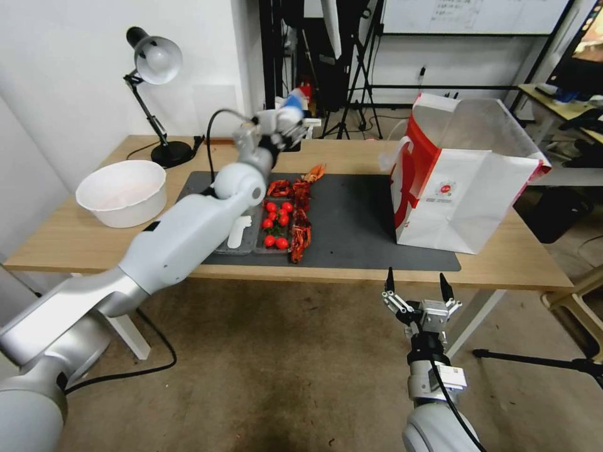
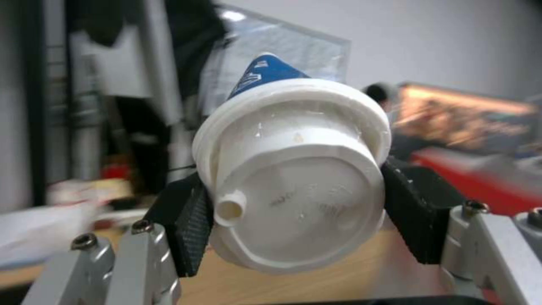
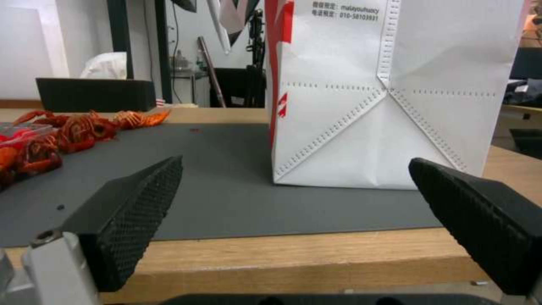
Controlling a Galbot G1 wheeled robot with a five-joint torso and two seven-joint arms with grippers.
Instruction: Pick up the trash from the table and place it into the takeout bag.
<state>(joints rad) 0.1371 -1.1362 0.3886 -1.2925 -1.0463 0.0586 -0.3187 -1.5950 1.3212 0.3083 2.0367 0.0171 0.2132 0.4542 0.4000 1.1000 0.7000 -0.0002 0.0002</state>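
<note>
In the head view, a white-lidded cup (image 1: 294,102) is being held aloft over the worktop (image 1: 75,242), left of the takeout bag (image 1: 461,188). At the left wrist, the left pincer (image 2: 294,203) is pinching its lid rim; slipping is being risked. The right pincer (image 3: 294,220) is being kept spread at the worktop's edge.

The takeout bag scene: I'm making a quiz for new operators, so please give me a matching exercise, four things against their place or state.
Things:
1. white-lidded cup
2. takeout bag
3. white bowl
4. right gripper

Places or states:
A. open, at the table's near edge
B. upright on the mat's right end, mouth open
C. clamped between the left gripper's fingers, above the table's far side
D. on bare wood at the table's left end

Pairs: 1-C, 2-B, 3-D, 4-A
</note>
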